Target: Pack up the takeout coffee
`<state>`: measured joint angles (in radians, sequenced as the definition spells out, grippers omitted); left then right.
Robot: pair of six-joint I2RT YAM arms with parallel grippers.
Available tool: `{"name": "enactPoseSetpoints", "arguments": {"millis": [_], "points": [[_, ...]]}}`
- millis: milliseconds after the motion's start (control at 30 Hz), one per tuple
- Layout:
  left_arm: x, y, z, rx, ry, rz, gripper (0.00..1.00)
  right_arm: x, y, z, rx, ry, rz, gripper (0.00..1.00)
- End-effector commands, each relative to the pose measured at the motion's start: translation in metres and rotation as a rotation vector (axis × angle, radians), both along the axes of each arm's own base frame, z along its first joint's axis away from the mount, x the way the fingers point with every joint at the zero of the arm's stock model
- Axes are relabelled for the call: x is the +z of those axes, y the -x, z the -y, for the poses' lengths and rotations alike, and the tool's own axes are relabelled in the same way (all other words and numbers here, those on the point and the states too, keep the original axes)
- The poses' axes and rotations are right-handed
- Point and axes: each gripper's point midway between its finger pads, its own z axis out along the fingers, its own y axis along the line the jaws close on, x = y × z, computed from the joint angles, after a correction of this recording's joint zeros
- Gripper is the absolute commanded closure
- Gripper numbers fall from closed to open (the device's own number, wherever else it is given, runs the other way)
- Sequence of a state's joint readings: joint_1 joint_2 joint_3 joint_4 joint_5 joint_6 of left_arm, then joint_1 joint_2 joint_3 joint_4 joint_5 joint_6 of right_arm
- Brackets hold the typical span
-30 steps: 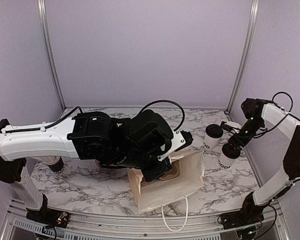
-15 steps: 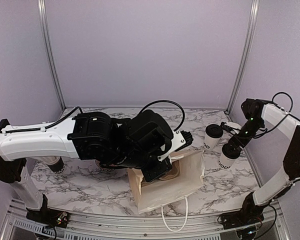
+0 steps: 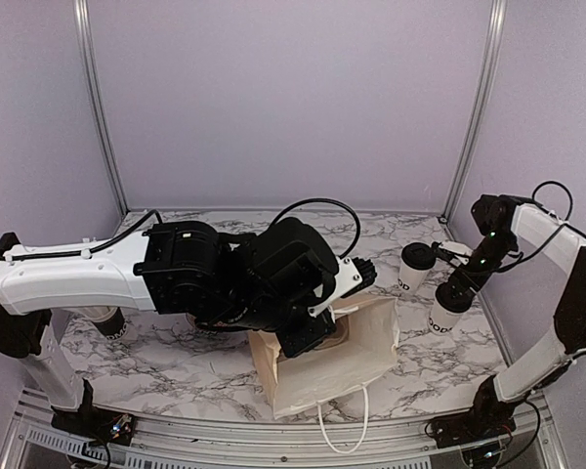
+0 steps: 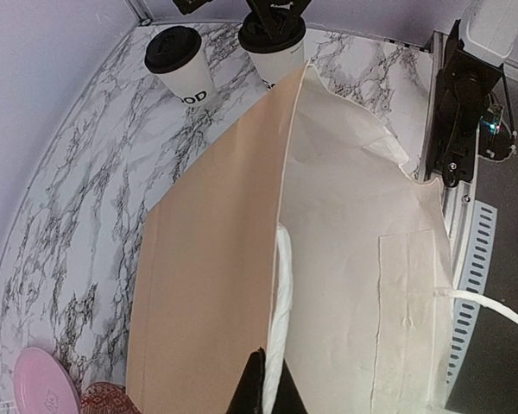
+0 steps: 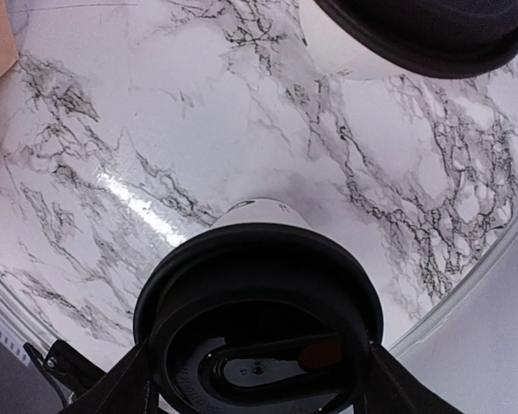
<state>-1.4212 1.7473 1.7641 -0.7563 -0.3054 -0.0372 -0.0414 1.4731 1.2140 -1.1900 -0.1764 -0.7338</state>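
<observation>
A takeout coffee cup [image 3: 445, 311] [image 5: 259, 259], white with a black lid, stands on the marble table at the right. My right gripper [image 3: 456, 283] [image 5: 259, 379] is down over its lid, one finger pressed against each side of the rim. A second takeout coffee cup [image 3: 415, 269] [image 4: 180, 62] [image 5: 423, 30] stands just beyond it. A pale paper bag [image 3: 332, 366] [image 4: 354, 259] lies open at the table's middle. My left gripper [image 4: 266, 388] is shut on the bag's white handle at its upper rim, holding the mouth open; the wrist hides it from above.
A third white cup [image 3: 112, 322] stands at the left under the left arm. A pink plate [image 4: 43, 397] lies on the table near the bag's mouth. The bag's loose handle [image 3: 342, 430] trails over the front edge. Metal frame posts [image 3: 474, 107] flank the back wall.
The right gripper's fingers have drawn in slightly around the right-hand cup's lid, and the cup has shifted a touch. The left arm and the bag have not moved.
</observation>
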Motion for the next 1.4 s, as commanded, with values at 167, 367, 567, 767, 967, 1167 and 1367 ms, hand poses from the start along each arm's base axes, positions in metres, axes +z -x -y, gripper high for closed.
{"name": "enactPoseSetpoints", "arguments": {"millis": [167, 367, 567, 767, 967, 1167, 1367], "points": [[0.012, -0.010, -0.004, 0.008, 0.028, 0.015, 1.00, 0.119, 0.033, -0.075, 0.300, -0.232, 0.291, 0.39], [0.005, -0.011, -0.002, 0.009, 0.018, -0.002, 1.00, 0.192, 0.067, -0.109, 0.509, -0.324, 0.532, 0.43], [0.002, -0.013, -0.004, 0.028, 0.016, -0.009, 1.00, 0.260, 0.109, -0.124, 0.691, -0.409, 0.795, 0.44], [0.006, -0.018, -0.003, 0.041, 0.035, -0.027, 1.00, 0.272, 0.156, -0.129, 0.844, -0.448, 0.935, 0.44], [0.007, -0.021, -0.002, 0.054, 0.055, -0.063, 1.00, 0.279, 0.176, -0.134, 0.921, -0.484, 0.995, 0.46], [0.009, -0.025, 0.003, 0.055, 0.065, -0.078, 1.00, 0.292, 0.179, -0.147, 0.980, -0.612, 0.983, 0.51], [0.008, -0.038, 0.000, 0.074, 0.076, -0.106, 1.00, 0.285, 0.140, -0.164, 0.974, -0.719, 0.840, 0.54]]}}
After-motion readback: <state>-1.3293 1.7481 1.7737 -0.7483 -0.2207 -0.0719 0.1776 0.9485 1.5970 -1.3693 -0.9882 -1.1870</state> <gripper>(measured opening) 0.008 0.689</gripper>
